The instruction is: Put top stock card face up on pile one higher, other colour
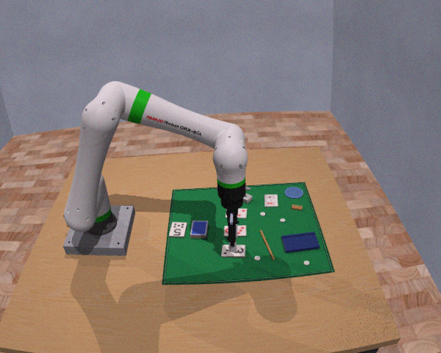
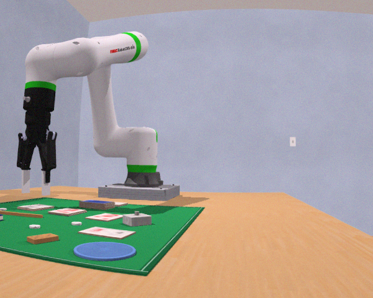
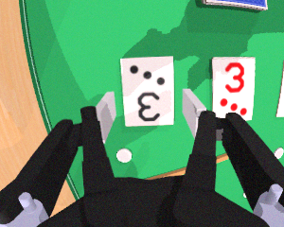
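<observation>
My gripper is open and empty, its fingertips above and either side of the black 3 card. That card lies face up and flat, squared on its pile. The red 3 pile lies beside it. Another red-marked pile is partly hidden in the top view. A further face-up card lies farther out. The face-down blue stock stands beside the face-up black 5.
The green cloth also bears a grey knobbed block, blue disc, wooden block, thin stick, dark blue tray and several white counters, one near the black 3.
</observation>
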Robot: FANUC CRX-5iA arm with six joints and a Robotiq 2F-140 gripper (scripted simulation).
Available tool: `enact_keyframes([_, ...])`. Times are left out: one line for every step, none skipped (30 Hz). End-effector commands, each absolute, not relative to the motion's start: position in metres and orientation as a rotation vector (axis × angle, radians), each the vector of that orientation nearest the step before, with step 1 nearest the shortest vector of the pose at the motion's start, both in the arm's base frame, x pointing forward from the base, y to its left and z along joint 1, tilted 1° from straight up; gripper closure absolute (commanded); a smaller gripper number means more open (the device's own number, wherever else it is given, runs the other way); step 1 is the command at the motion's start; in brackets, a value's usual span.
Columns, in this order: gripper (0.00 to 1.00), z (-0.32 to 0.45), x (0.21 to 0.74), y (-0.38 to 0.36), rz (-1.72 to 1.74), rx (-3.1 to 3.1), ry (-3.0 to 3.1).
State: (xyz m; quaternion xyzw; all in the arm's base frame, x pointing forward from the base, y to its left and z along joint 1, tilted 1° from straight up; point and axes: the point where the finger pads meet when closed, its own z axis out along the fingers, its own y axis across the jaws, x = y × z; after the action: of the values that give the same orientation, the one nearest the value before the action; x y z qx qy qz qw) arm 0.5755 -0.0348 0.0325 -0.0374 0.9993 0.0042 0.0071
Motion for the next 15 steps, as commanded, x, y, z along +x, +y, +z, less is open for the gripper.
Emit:
enact_keyframes([0.5,0.044,0.576,-0.035,0.013,-0.117,3.124])
enact_keyframes([0.5,0.049,0.576,-0.035,0.013,-0.117,3.124])
enact_keyframes([0.5,0.054,0.576,-0.035,0.013,-0.117,3.124])
enact_keyframes([0.5,0.054,0.576,-0.035,0.013,-0.117,3.124])
enact_keyframes([0.5,0.054,0.576,-0.035,0.013,-0.117,3.124])
enact_keyframes([0.5,0.06,0.575,-0.035,0.013,-0.117,3.124])
enact_keyframes([0.5,0.065,0.575,-0.035,0.013,-0.117,3.124])
enact_keyframes([0.5,0.069,0.575,-0.035,0.013,-0.117,3.124])
enact_keyframes([0.5,0.074,0.575,-0.035,0.013,-0.117,3.124])
enact_keyframes([0.5,0.078,0.575,-0.035,0.013,-0.117,3.124])
enact_keyframes([0.5,0.082,0.575,-0.035,0.013,-0.117,3.124])
enact_keyframes([0.5,0.085,0.575,-0.035,0.013,-0.117,3.124])
enact_keyframes([0.5,0.089,0.575,-0.035,0.013,-0.117,3.124])
enact_keyframes([0.5,0.091,0.575,-0.035,0.013,-0.117,3.124])
enact_keyframes([0.5,0.093,0.575,-0.035,0.013,-0.117,3.124])
